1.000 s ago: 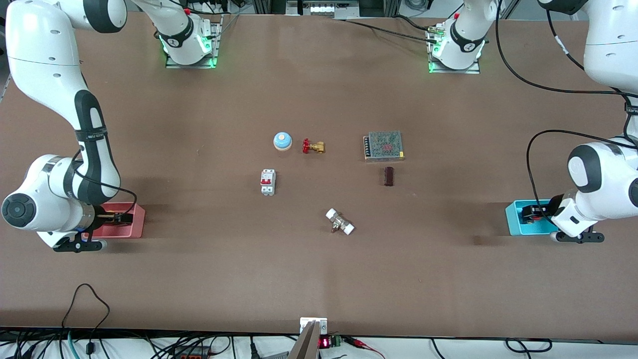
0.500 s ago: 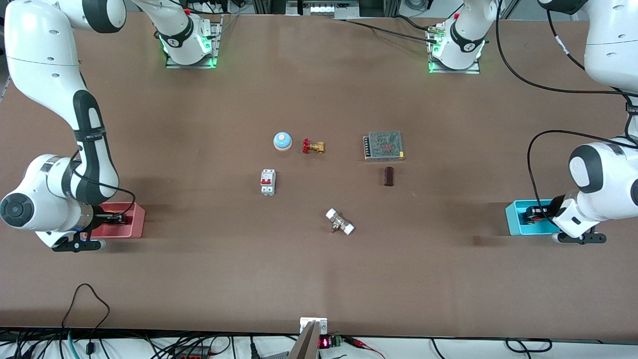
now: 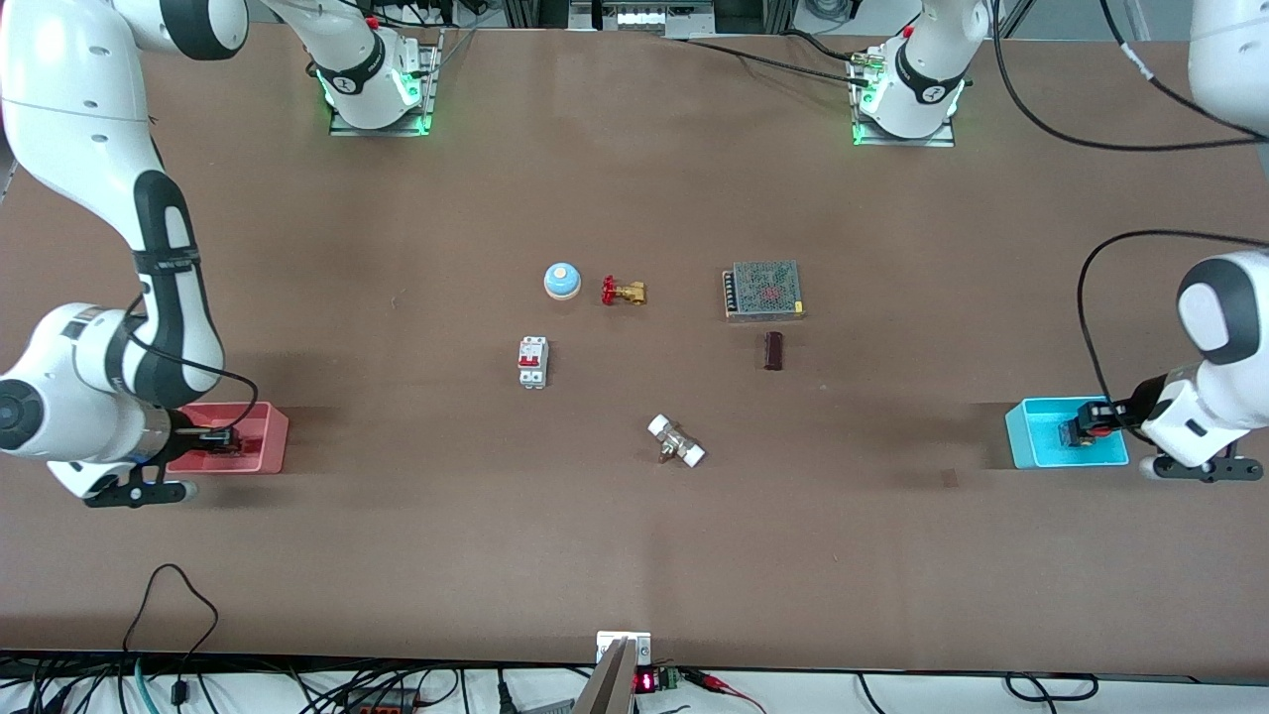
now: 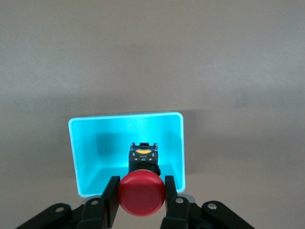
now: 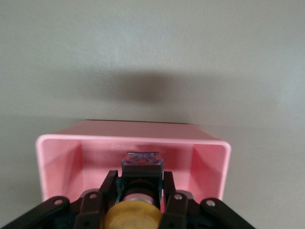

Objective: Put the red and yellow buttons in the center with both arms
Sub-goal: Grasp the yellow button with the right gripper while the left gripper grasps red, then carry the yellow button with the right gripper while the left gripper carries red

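My left gripper (image 3: 1081, 426) is over the cyan tray (image 3: 1036, 448) at the left arm's end of the table. It is shut on the red button (image 3: 1091, 420). In the left wrist view the fingers (image 4: 112, 195) press both sides of the round red cap (image 4: 141, 194) over the tray (image 4: 86, 143). My right gripper (image 3: 220, 437) is in the pink tray (image 3: 266, 448) at the right arm's end. It is shut on the yellow button (image 5: 132, 217), whose black base points into the tray (image 5: 57, 162). The bare table center (image 3: 634, 372) lies between them.
Around the center lie a blue dome bell (image 3: 561, 281), a brass valve with a red handle (image 3: 623, 292), a white circuit breaker (image 3: 532, 361), a mesh power supply (image 3: 762, 290), a dark brown cylinder (image 3: 773, 350) and a white-ended fitting (image 3: 676, 441).
Both grippers have shifted a little toward their own ends of the table, each still over its tray with its button. The left arm's elbow has risen.
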Controlling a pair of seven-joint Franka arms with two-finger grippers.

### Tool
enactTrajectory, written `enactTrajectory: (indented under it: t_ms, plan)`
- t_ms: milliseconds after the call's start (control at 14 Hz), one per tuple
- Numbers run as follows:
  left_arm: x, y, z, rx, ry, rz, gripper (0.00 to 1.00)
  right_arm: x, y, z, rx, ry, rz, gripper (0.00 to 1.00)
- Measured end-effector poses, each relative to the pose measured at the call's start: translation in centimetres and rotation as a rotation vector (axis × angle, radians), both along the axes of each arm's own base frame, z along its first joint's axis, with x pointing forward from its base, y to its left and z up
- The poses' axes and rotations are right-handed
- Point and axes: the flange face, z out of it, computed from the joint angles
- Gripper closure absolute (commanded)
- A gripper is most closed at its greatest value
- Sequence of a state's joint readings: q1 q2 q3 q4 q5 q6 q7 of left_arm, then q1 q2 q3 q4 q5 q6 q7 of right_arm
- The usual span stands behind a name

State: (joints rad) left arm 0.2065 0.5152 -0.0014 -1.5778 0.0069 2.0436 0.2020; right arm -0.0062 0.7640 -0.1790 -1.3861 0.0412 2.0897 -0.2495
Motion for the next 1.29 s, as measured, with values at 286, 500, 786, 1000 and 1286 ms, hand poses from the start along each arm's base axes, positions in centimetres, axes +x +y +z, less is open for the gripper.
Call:
enactTrajectory:
  t_ms: [286,500,786,1000,1286]
  plan:
    - [-0.5,-4.6,3.7,-0.026,0.030,-0.026,0.73,-0.6,3.7,9.5,0.032,0.003,0.051,0.77]
    - [-0.3,-11.3,4.1,-0.057,0.049,0.011,0.73,-2.0,12.0,12.9,0.071,0.052,0.097,0.80]
    - [-1.1,-19.8,3.4,-0.073,0.081,0.084,0.73,-3.9,23.9,9.8,0.124,0.095,0.050,0.80]
    - [-2.0,-24.7,1.9,-0.062,0.089,0.137,0.72,-5.4,27.8,4.7,0.107,0.076,0.010,0.80]
    - [-2.9,-29.0,-2.8,-0.078,0.040,0.189,0.72,-7.7,31.3,-0.8,0.072,0.090,-0.070,0.80]
